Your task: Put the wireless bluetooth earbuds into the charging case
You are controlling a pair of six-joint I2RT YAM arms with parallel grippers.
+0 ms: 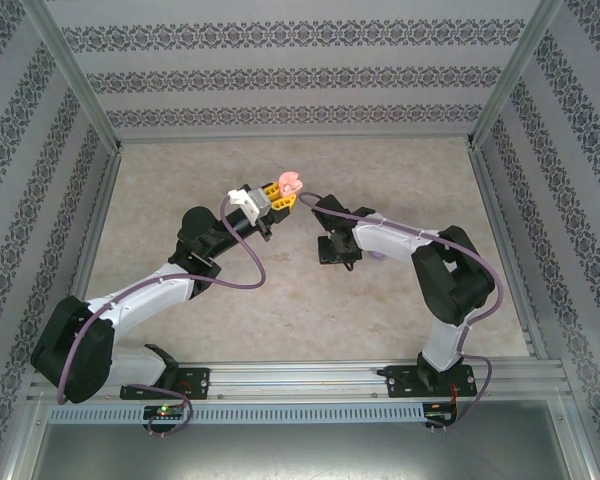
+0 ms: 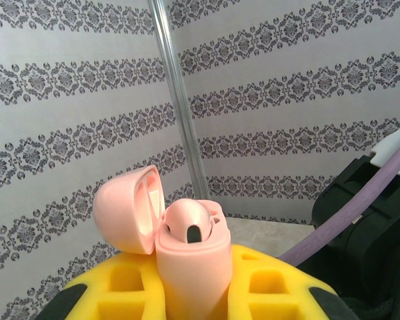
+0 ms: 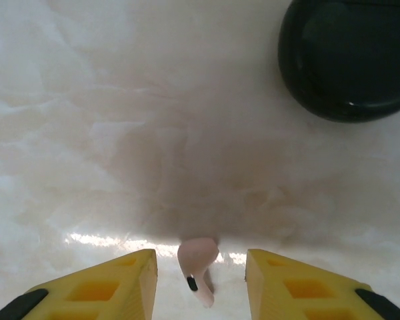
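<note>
Between your left fingers (image 2: 120, 290) sits the pale pink charging case (image 2: 190, 267), upright and clamped by its lower body between the two yellow pads. Its lid (image 2: 123, 210) is swung open to the left, and one pink earbud (image 2: 187, 223) is already seated inside, with its rounded head and a small dark spot showing above the rim. From the top view you can see that arm reaching to the middle of the tabletop (image 1: 280, 300), a little toward the far side. There the pink case (image 1: 290, 183) sits at the tip of the fingers, just left of the end of the right arm (image 1: 380, 235). Your right fingers (image 3: 100, 290) point down at the pale marbled tabletop and stand apart, gripping nothing. The second pink earbud (image 3: 197, 255) lies on the surface in the gap between them, in the shadow. Its rounded head points away from the camera and its dark-tipped stem points toward it, and you can see bare tabletop on either side of it, so neither finger touches it. Beyond those fingers and off to the right, a glossy black round case (image 3: 350, 57) rests shut on the tabletop, well apart from the earbud.
</note>
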